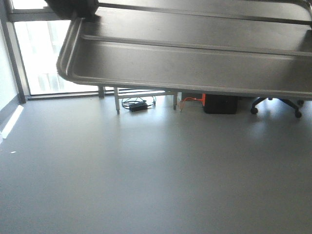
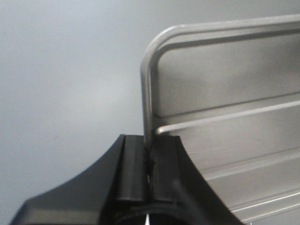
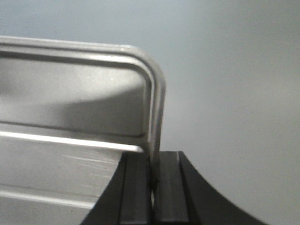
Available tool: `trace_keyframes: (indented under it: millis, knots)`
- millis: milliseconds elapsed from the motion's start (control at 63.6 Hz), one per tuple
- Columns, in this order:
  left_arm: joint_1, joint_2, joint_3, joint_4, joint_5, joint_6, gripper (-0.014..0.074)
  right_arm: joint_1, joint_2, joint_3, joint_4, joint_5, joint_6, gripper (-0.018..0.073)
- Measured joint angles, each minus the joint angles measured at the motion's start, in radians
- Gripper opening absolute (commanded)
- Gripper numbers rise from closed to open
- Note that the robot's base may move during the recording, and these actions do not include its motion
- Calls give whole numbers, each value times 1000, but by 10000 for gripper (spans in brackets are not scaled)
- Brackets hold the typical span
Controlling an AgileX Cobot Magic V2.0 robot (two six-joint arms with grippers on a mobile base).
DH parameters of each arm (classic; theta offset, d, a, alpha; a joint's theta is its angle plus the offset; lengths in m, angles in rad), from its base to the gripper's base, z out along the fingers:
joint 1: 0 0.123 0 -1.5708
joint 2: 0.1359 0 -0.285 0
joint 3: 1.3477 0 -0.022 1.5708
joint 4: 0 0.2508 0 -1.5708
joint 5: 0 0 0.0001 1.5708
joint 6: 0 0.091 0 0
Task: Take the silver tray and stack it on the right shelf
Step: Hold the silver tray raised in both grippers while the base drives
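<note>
The shiny silver rectangular metal tray [image 1: 195,58] hangs in the air above the grey floor [image 1: 146,170]. The left fingers [image 2: 132,166] are closed tight on its rim beside one rounded corner. The right fingers [image 3: 136,187] pinch the opposite rim in the same way.

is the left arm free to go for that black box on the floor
Probably not: the left gripper is shut on the silver tray, the right gripper on its other end, and the black box lies far off.
</note>
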Motion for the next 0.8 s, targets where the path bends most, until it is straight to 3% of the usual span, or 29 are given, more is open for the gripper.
trace_keyframes:
  millis: [802]
  knots:
    - [0, 0, 0, 0, 0, 0, -94, 0, 0, 0, 0, 2, 0, 54]
